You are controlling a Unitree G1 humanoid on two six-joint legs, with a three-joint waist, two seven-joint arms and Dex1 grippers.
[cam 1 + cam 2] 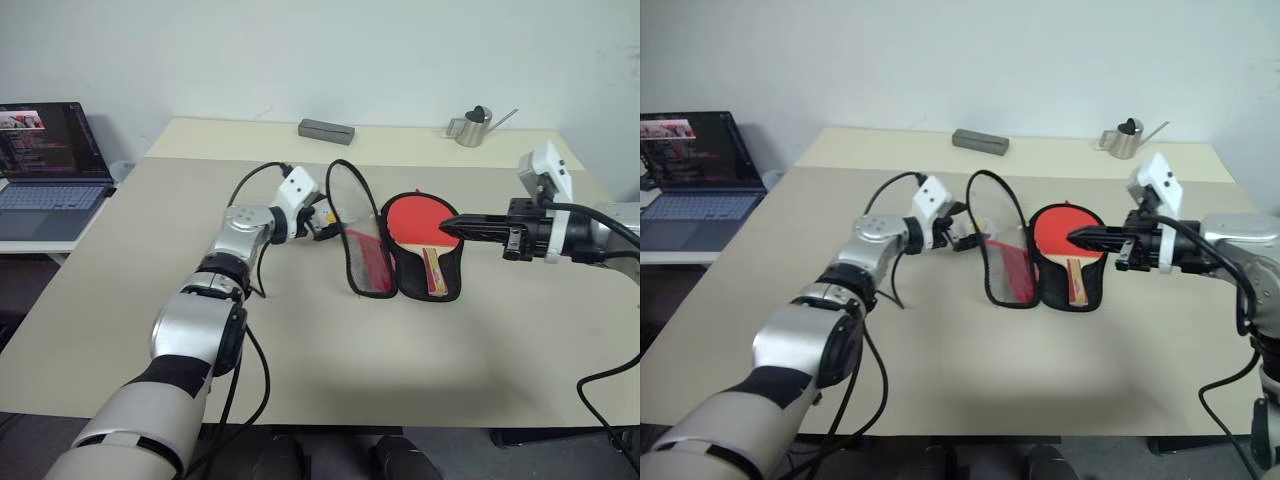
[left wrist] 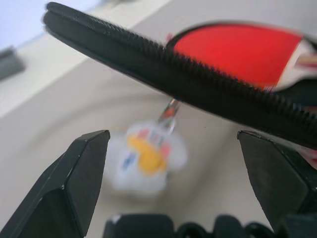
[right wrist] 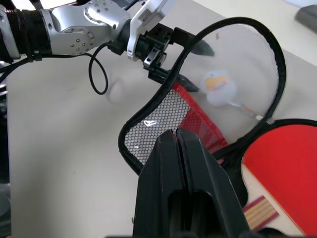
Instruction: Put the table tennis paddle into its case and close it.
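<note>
Laptop (image 1: 50,170): open on a low side table at the far left, screen lit.
Table (image 1: 300,350): wide beige top carrying everything else.
Left gripper (image 3: 185,64): jaws spread wide, reaching in from the left; the raised case lid's black zipper edge runs between the fingers (image 2: 74,183), and whether it touches them I cannot tell.
Zipper charm (image 2: 147,156): white and yellow, hanging on a short pull just past the lid's edge, blurred.
Case (image 1: 362,255): open in the middle of the table, the mesh-pocket lid standing up on its left, the black-lined half lying flat on its right.
Grey block (image 1: 326,131): lying near the table's far edge, well behind the case.
Paddle (image 1: 418,225): lying in the flat half of the case, red face up, striped handle pointing toward the robot.
Right gripper (image 1: 450,226): fingers pressed together, empty, the tip over the paddle's right edge; contact cannot be told.
Watering can (image 1: 472,126): small, metal, at the far right of the table.
</note>
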